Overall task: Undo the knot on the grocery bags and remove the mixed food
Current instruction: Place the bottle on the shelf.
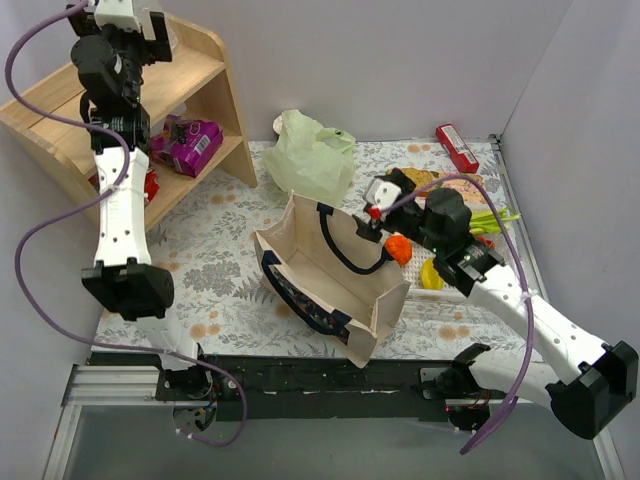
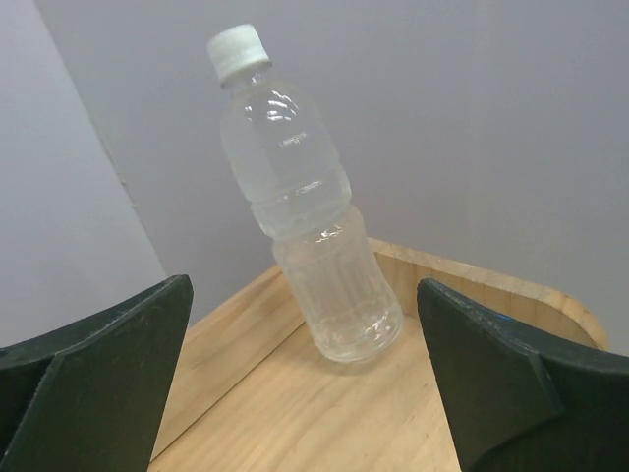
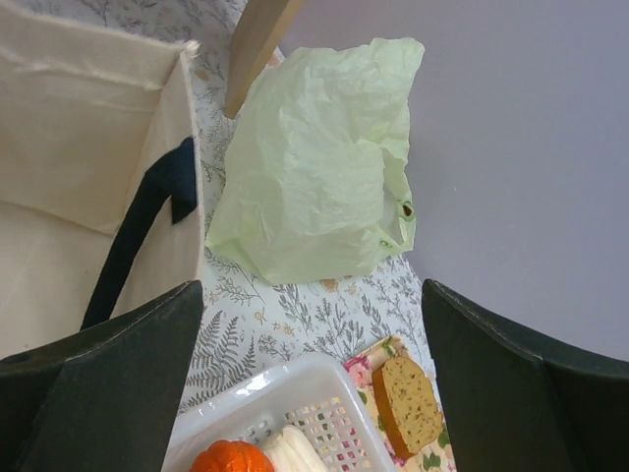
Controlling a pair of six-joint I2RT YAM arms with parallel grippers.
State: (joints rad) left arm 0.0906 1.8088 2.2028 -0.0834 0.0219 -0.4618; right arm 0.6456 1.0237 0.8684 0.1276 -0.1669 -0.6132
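My left fingers (image 2: 98, 374) gape wide and empty either side of the clear bottle (image 2: 305, 216) standing on the shelf (image 2: 295, 413), so a crooked retreat could topple it; my right fingers (image 3: 98, 383), equally open and empty, face the green bag (image 3: 314, 167) beyond the tote (image 3: 79, 147).

Bright, even light — soft shadows, sharp focus.

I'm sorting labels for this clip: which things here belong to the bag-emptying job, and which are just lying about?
Job: pale green bag, canvas tote, clear bottle, biscuit, orange fruit.
Lying about: wooden shelf, white basket.
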